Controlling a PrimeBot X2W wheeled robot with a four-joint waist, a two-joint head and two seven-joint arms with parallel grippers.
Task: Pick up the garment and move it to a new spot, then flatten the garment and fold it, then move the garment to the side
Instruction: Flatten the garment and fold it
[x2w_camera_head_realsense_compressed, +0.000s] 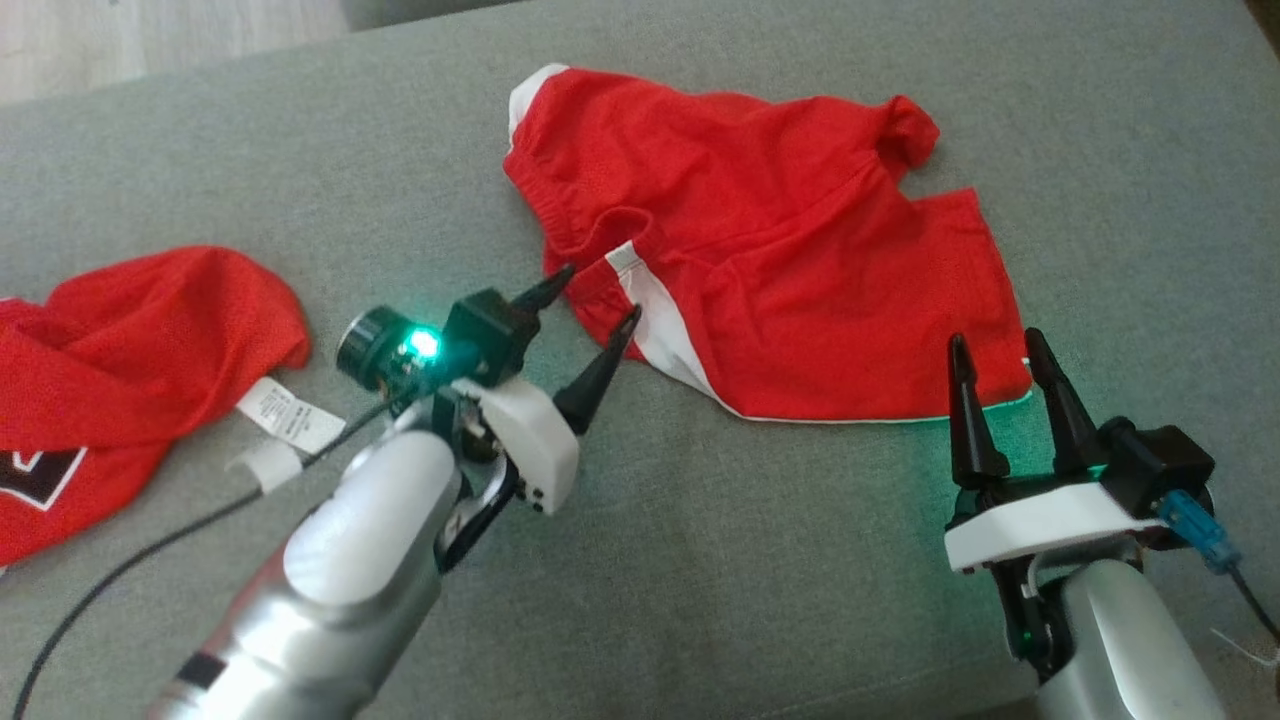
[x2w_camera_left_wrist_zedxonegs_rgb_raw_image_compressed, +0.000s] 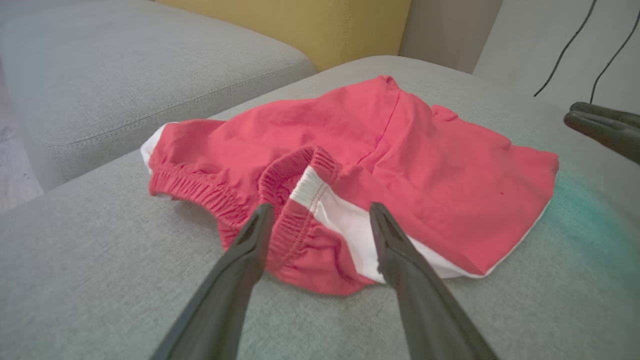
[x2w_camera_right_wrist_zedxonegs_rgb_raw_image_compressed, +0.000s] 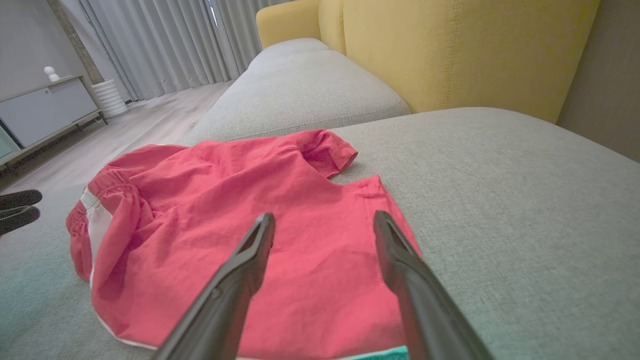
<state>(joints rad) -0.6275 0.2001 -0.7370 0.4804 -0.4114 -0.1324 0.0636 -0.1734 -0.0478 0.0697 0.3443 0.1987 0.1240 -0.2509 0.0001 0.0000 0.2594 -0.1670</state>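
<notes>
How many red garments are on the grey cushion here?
2. White-striped red shorts lie centred on the cushion; a second red garment with a white label is bunched at the head view's left edge, partly cut off.

Garment (x2w_camera_head_realsense_compressed: 760, 250) on the cushion (x2w_camera_head_realsense_compressed: 700, 560), one pincer at each near corner.
The garment lies toward the cushion's far side. The left pincer (x2w_camera_head_realsense_compressed: 598, 292) is at the garment's near-left edge, a finger either side of the waistband fold; the right pincer (x2w_camera_head_realsense_compressed: 995, 340) is just before its near-right corner. A second garment (x2w_camera_head_realsense_compressed: 130, 350) lies well left.
</notes>
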